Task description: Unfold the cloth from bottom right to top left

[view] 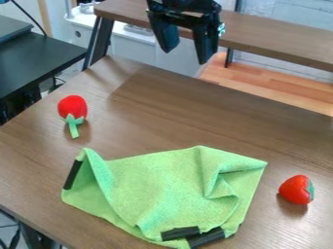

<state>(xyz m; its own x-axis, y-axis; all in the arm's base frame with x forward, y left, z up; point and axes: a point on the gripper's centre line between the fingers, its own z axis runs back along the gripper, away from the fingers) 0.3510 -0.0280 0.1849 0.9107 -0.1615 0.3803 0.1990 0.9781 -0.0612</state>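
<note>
Indoors, brown tabletop [149, 116] under rumpled green cloth [169, 187], jaws spread above, black desk [39, 61] alongside, wooden shelf [280, 44] behind.

The black arm [184, 7] has blocky, tapering fingers [207, 43] and perhaps a pale teal fitting [222, 29].

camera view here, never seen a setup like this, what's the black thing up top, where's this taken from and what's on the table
The black thing is a robot arm's gripper, a two-finger hand. Its fingers are apart with nothing held between them. The one picture comes from a fixed camera looking down at a slant. On the wooden table lies a green cloth, rumpled and partly folded, with black strips at its edges. A red toy with a green stem and a strawberry-like toy lie on either side.
</note>
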